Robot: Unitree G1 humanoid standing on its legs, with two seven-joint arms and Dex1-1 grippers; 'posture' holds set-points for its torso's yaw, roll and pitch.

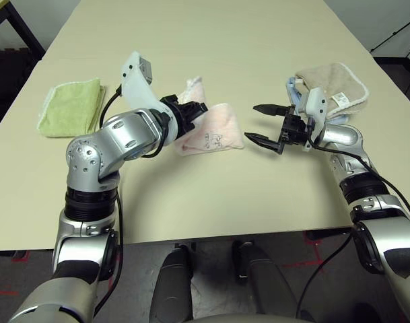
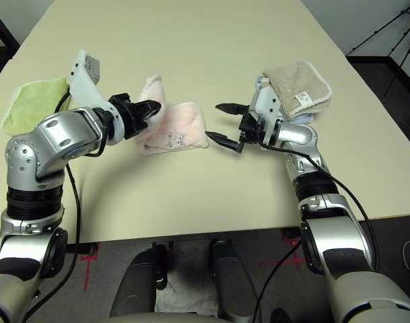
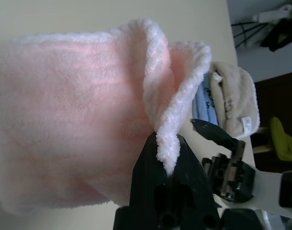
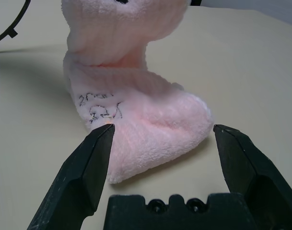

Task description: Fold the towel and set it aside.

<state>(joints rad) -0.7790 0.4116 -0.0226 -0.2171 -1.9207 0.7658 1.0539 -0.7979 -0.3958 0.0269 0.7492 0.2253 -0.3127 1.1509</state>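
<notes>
**Left end effector pinching the pink towel; right end effector spread beside it**

You have the towel (image 1: 211,131) near the middle of the worktop (image 1: 258,33), partly folded over on itself. Its lower part lies flat on the surface with the small grey embroidered mark (image 4: 100,106) facing up. Its upper part is lifted off the worktop into a raised fold.

Your left end effector (image 1: 194,110) is clenched on that raised fold. In the left wrist view the white-edged rim of the cloth sits pinched between the two black fingers (image 3: 146,167), and the pink cloth bulges out beyond them.

Your right end effector (image 1: 264,124) is released, fingers spread wide, holding nothing. It sits just beside the towel's near right corner, not touching it. In the right wrist view the two fingers (image 4: 88,163) frame the folded corner of the towel, which lies on the surface between and beyond them.

A green folded towel (image 1: 71,106) lies well apart at your left side of the worktop. A beige towel (image 2: 297,87) rests on a blue one (image 2: 261,86) at your right side, just behind the right wrist.
</notes>
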